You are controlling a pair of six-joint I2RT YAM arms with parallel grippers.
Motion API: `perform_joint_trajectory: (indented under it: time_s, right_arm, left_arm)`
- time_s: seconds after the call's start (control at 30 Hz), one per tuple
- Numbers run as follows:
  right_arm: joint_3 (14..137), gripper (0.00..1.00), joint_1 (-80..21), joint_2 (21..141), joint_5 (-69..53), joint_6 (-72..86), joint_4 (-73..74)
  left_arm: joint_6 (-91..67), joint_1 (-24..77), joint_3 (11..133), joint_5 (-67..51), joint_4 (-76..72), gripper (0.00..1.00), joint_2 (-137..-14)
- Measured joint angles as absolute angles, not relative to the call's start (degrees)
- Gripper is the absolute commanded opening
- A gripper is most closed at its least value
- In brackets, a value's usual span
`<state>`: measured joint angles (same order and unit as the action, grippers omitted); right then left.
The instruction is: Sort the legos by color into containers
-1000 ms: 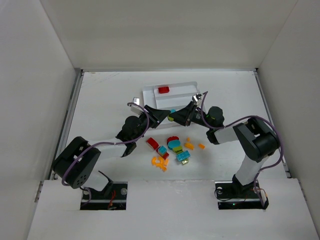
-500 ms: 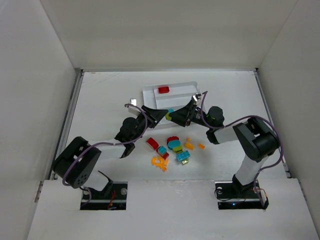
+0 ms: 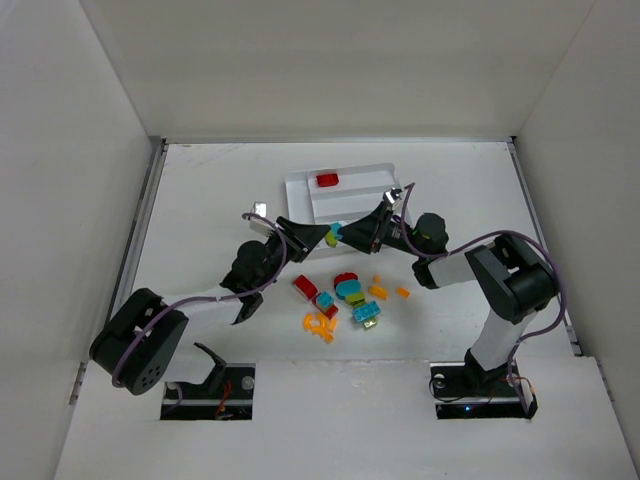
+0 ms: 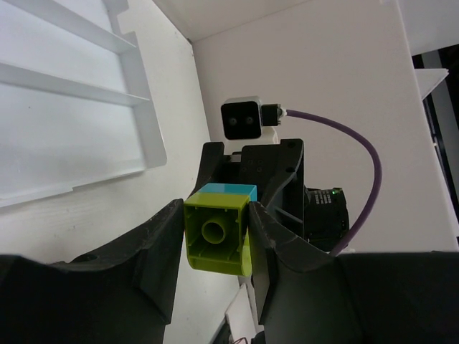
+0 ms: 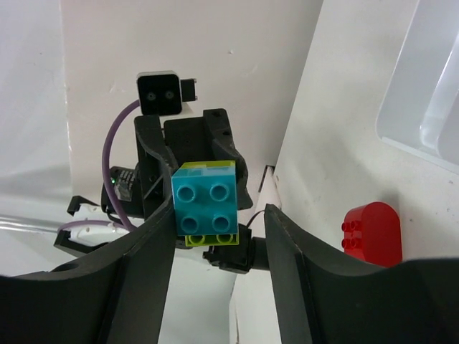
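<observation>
The left jaws are clamped on the side faces of a lime green brick (image 4: pixel 217 240). A teal brick (image 5: pixel 204 204) is stuck to its far face, pointing into the right jaws. The right jaws stand apart, one finger on each side of the teal brick with a clear gap on at least one side, so they hold nothing.

The joined pair hangs between the two sets of jaws above the table (image 3: pixel 200 200). The tray (image 3: pixel 372 172) lies just beyond the jaws, and the loose legos (image 3: pixel 345 295) lie on the near side of them.

The step looks like pulling the two colours apart. If the right jaws close off-centre or also catch the green brick, the pull could twist the pair out of the left jaws. Both bricks could then drop, still joined, into a wrong slot or onto the pile.
</observation>
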<state>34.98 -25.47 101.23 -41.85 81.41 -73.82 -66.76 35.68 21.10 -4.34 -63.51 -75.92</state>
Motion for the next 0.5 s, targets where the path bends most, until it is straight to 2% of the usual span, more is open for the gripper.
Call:
perform_joint_trajectory:
  time_s: [0.27,0.43,0.5]
  right_arm:
    - [35.0,0.49,-25.5,101.4,-41.8,81.2,-73.8]
    - [35.0,0.30,-25.5,101.4,-41.8,80.9,-73.7]
    - [35.0,0.26,-25.5,101.4,-41.7,80.7,-73.7]
  left_arm:
    - [-66.7,36.9,21.1,-5.2,-61.4,0.13,-76.0]
    - [-66.7,37.1,21.1,-5.7,-61.0,0.13,-76.1]
    - [-66.7,37.1,21.1,-5.8,-61.0,0.12,-76.1]
